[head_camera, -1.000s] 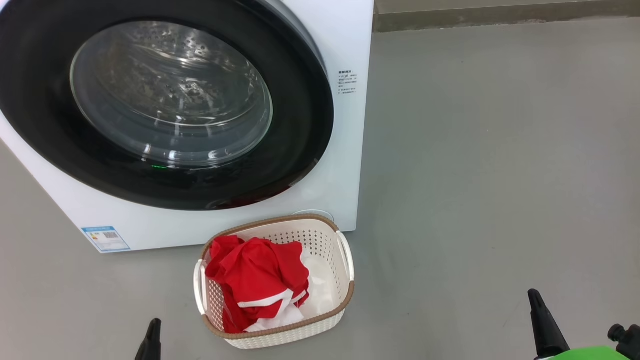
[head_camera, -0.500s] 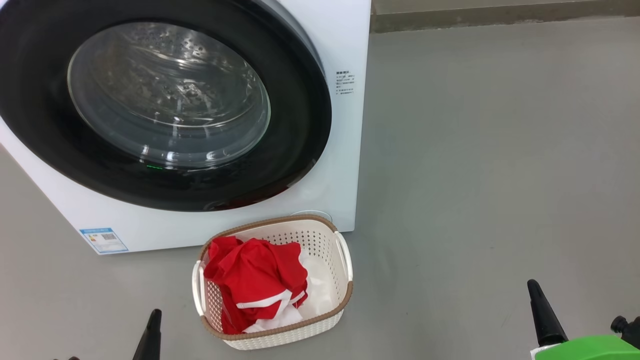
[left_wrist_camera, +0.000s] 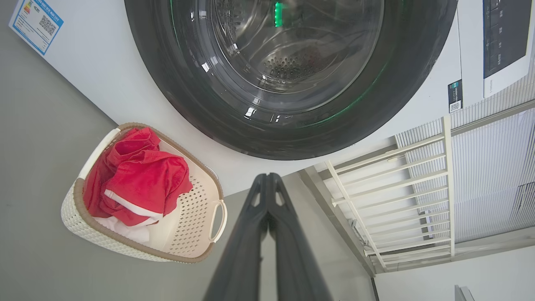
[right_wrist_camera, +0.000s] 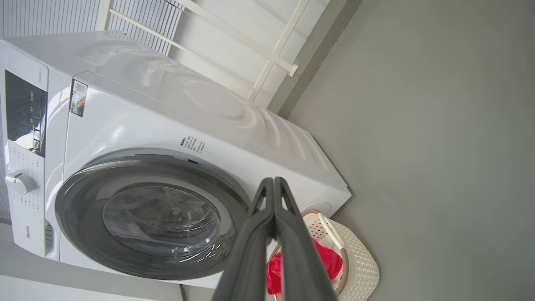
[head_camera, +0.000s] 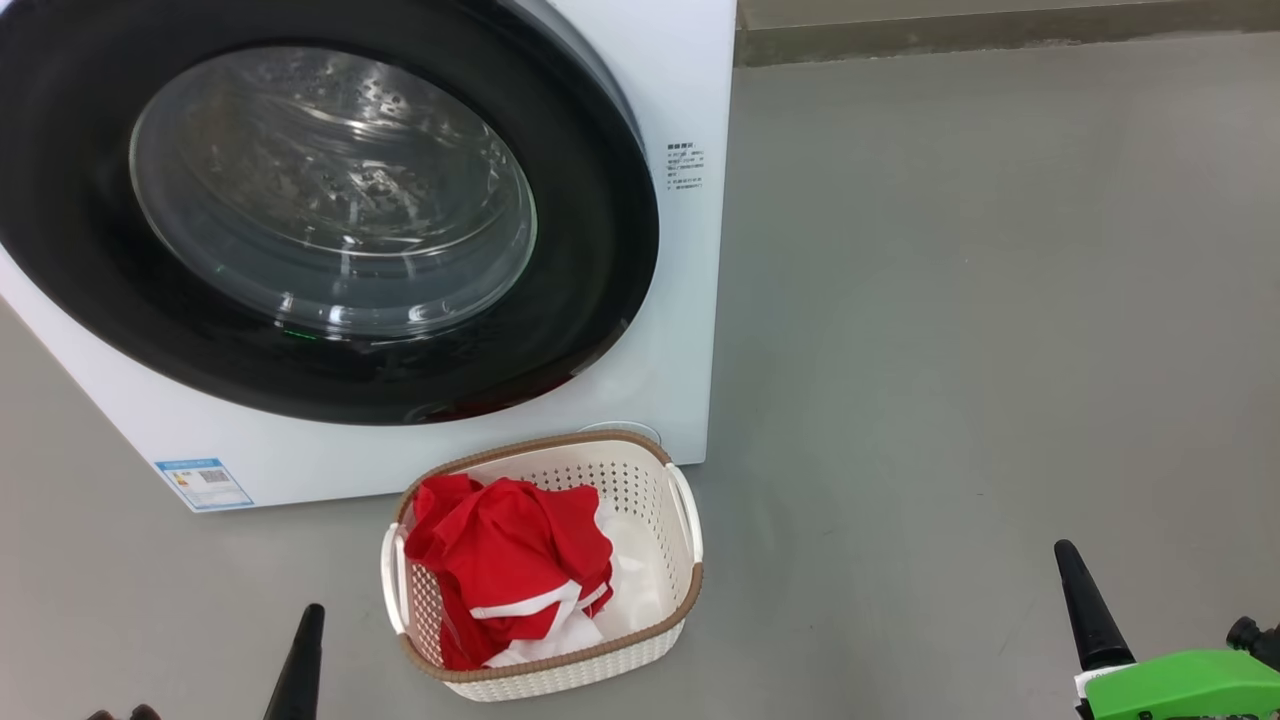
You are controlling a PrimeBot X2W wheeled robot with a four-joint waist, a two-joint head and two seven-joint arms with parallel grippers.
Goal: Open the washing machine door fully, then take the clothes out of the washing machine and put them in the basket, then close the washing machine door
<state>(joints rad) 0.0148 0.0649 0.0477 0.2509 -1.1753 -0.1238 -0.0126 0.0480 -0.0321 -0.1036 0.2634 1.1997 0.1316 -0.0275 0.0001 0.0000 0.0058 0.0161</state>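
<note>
Down at the lower left, the left gripper (head_camera: 308, 632) is creeping up a bit in the head view compared with a second back, fingers pressed together and holding nothing. Moving right, the washing machine door (head_camera: 330, 190) is sitting shut against the washing machine (head_camera: 690, 80), and the drum (left_wrist_camera: 292, 67) behind the glass is looking empty to me. Just in front of it, the basket (head_camera: 690, 590) is sitting on the floor (head_camera: 950, 300) with the red clothes (head_camera: 510, 560) bunched in its left half. Over at the lower right, the right gripper (head_camera: 1072, 568) is rising too, fingers closed, empty. The whole picture is sliding slightly, so that's the camera moving, not the stuff. I'm reading it as both arms pulling back, job basically wrapped up.
</note>
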